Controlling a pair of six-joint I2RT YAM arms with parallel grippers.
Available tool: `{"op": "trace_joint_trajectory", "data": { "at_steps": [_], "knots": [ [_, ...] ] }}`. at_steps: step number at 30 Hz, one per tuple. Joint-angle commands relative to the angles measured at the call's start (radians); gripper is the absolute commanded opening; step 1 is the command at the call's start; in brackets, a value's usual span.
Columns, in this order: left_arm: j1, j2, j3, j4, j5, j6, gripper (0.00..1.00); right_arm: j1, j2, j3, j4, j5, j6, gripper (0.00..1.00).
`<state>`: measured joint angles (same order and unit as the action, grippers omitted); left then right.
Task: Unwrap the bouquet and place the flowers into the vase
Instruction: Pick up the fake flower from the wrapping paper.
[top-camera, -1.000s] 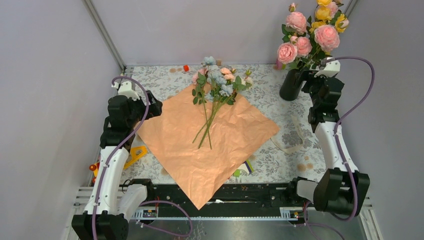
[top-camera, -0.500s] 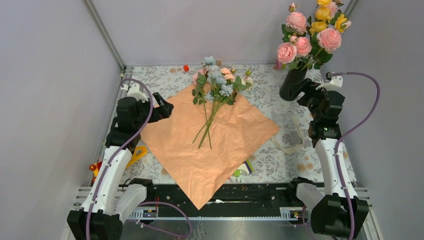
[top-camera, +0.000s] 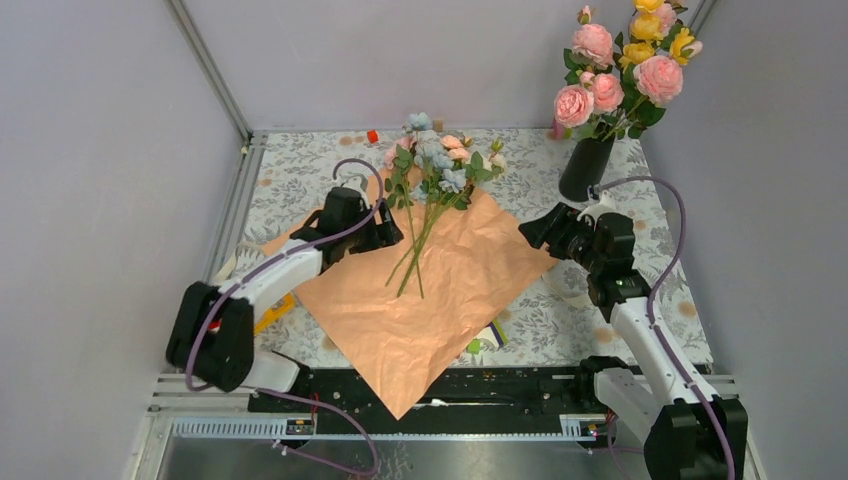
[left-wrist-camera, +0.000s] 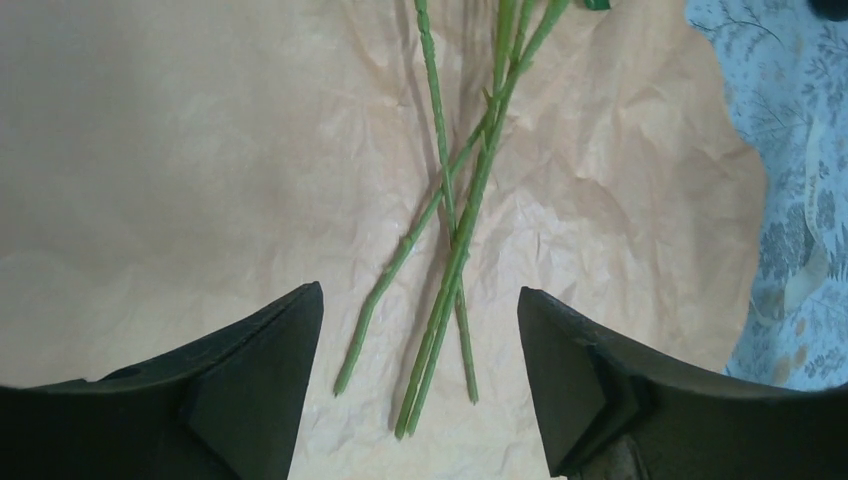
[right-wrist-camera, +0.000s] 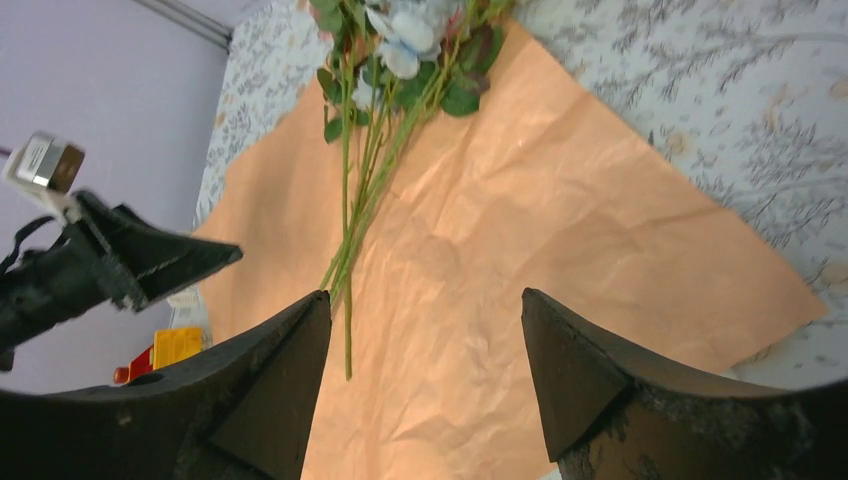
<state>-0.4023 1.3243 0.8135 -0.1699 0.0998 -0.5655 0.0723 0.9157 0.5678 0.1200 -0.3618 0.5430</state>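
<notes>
We have swung both arms inward: left gripper (left-wrist-camera: 420, 298) and right gripper (right-wrist-camera: 426, 300), both wide and empty, now flank the flowers (top-camera: 432, 165) lying on the paper (top-camera: 470, 270), ready for the trip to the vase (top-camera: 585, 170).

Walls: we see plain pale lilac panels (top-camera: 100, 150) on three sides.
Corner: a slim metal post (top-camera: 207, 68) rises at back left.
Bench: our bench (top-camera: 290, 165) wears a grey floral-print cover.
Light: soft and even.
</notes>
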Motion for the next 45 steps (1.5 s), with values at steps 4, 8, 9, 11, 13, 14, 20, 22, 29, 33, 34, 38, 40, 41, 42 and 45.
{"op": "trace_joint_trajectory", "data": {
  "at_steps": [4, 8, 9, 11, 13, 14, 20, 22, 29, 33, 34, 38, 40, 41, 42, 45],
  "knots": [
    [-0.013, 0.27, 0.181, 0.166, 0.011, -0.134, 0.66, 0.043, 0.011, -0.021, 0.021, -0.02, 0.038, 0.75],
    [-0.018, 0.381, 0.233, 0.216, 0.037, -0.178, 0.6, 0.044, 0.031, 0.008, 0.001, -0.017, 0.013, 0.74],
    [-0.019, 0.403, 0.246, 0.216, 0.039, -0.183, 0.59, 0.044, 0.034, 0.013, 0.0, -0.016, 0.01, 0.74],
    [-0.029, 0.469, 0.27, 0.216, 0.029, -0.189, 0.54, 0.045, 0.05, 0.023, 0.001, -0.024, 0.009, 0.74],
    [-0.034, 0.487, 0.277, 0.224, 0.026, -0.188, 0.5, 0.046, 0.057, 0.023, 0.003, -0.03, 0.008, 0.74],
    [-0.037, 0.496, 0.279, 0.227, 0.024, -0.188, 0.47, 0.046, 0.061, 0.024, 0.001, -0.032, 0.007, 0.74],
    [-0.041, 0.549, 0.314, 0.202, 0.004, -0.183, 0.34, 0.046, 0.076, 0.023, -0.002, -0.044, 0.009, 0.73],
    [-0.041, 0.559, 0.318, 0.199, -0.003, -0.182, 0.34, 0.046, 0.075, 0.023, -0.004, -0.045, 0.008, 0.73],
    [-0.041, 0.582, 0.327, 0.184, -0.013, -0.184, 0.31, 0.046, 0.08, 0.026, -0.008, -0.047, 0.011, 0.73],
    [-0.042, 0.586, 0.325, 0.187, -0.013, -0.186, 0.27, 0.046, 0.079, 0.027, -0.012, -0.046, 0.009, 0.72],
    [-0.043, 0.591, 0.326, 0.187, -0.013, -0.187, 0.26, 0.046, 0.079, 0.027, -0.014, -0.046, 0.009, 0.72],
    [-0.043, 0.597, 0.329, 0.187, -0.007, -0.191, 0.18, 0.046, 0.075, 0.026, -0.019, -0.046, 0.011, 0.72],
    [-0.043, 0.59, 0.324, 0.187, -0.015, -0.191, 0.14, 0.047, 0.07, 0.027, -0.023, -0.043, 0.009, 0.72],
    [-0.042, 0.584, 0.321, 0.187, -0.021, -0.19, 0.13, 0.046, 0.068, 0.026, -0.024, -0.042, 0.009, 0.72],
    [-0.043, 0.579, 0.319, 0.185, -0.028, -0.187, 0.1, 0.047, 0.066, 0.025, -0.025, -0.042, 0.01, 0.72],
    [-0.043, 0.561, 0.31, 0.179, -0.046, -0.181, 0.02, 0.046, 0.063, 0.025, -0.028, -0.041, 0.012, 0.72]
  ]
}}
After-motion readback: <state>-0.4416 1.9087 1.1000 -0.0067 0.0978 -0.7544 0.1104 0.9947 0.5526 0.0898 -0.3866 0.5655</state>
